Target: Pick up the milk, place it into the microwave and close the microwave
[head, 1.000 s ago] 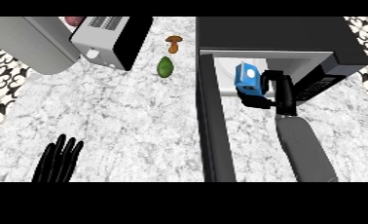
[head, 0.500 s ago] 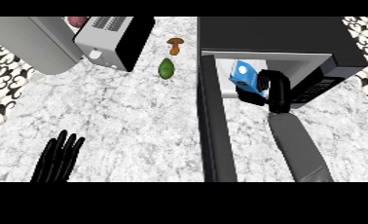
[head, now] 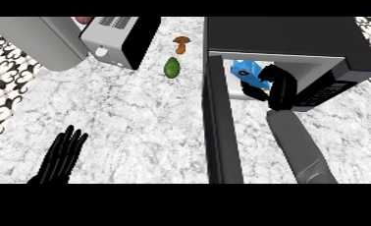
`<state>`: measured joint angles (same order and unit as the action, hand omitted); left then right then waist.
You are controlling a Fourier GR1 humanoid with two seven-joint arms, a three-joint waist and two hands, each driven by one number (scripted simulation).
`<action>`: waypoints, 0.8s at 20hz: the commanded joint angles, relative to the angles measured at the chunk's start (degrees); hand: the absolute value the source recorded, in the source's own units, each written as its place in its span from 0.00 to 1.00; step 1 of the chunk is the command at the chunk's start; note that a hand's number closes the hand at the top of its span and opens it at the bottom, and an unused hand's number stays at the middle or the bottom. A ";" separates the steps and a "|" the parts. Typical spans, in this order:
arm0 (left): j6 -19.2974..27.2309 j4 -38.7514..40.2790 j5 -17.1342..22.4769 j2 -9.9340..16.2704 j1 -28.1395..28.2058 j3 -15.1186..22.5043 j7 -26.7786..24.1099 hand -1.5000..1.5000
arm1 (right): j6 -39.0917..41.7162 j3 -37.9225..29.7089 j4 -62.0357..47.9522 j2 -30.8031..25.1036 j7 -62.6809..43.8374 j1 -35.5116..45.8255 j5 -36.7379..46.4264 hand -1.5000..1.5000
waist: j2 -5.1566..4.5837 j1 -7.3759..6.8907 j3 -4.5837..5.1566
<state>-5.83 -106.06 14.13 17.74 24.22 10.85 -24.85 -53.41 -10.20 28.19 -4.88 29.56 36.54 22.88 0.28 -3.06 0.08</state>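
Inside the open microwave (head: 290,36) at 2 o'clock, right hand (head: 279,86) curled round milk (head: 245,70); left hand (head: 62,155) flat, fingers straight, 8 o'clock.

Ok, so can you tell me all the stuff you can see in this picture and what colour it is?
Counter: one, white and grey marble, filling most of the view.
Microwave: one, black, at the right, with its door swung open.
Milk: one, blue carton, inside the microwave's opening.
Toaster: one, silver and black, upper left.
Mushroom: one, brown, on the counter beside the microwave.
Green fruit: one, green, oval, just below the mushroom.
Grey curved object: one, far left, cannot tell what it is.
Left hand: one, black, open, resting at lower left.
Right hand: one, black, curled round the milk, on a grey forearm.
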 commanded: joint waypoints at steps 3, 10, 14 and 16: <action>0.98 0.84 -3.30 -0.78 -0.03 1.98 -0.65 0.00 | 4.56 1.85 -9.08 -9.25 -4.03 9.19 4.61 0.00 | -2.23 -2.78 -0.19; 1.37 2.64 -4.74 -1.25 -2.30 2.28 -0.91 0.00 | 6.54 4.09 -9.41 -6.94 -4.30 9.98 4.87 0.00 | -2.35 -2.91 -0.23; -0.54 1.80 -2.89 -0.02 -0.59 1.67 -1.08 0.00 | 10.67 3.87 -7.27 -6.00 -4.01 10.28 2.17 0.00 | -2.03 -3.54 -0.28; -0.31 0.79 -2.71 -0.98 -1.93 2.87 0.34 0.00 | 12.33 4.31 -6.22 -5.71 -2.33 9.37 1.25 0.00 | -2.01 -2.56 -0.37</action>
<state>-5.82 -105.04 11.21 17.31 22.85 12.82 -24.97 -57.11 -6.89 24.78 -6.37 27.08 37.50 24.77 0.14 -3.72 0.42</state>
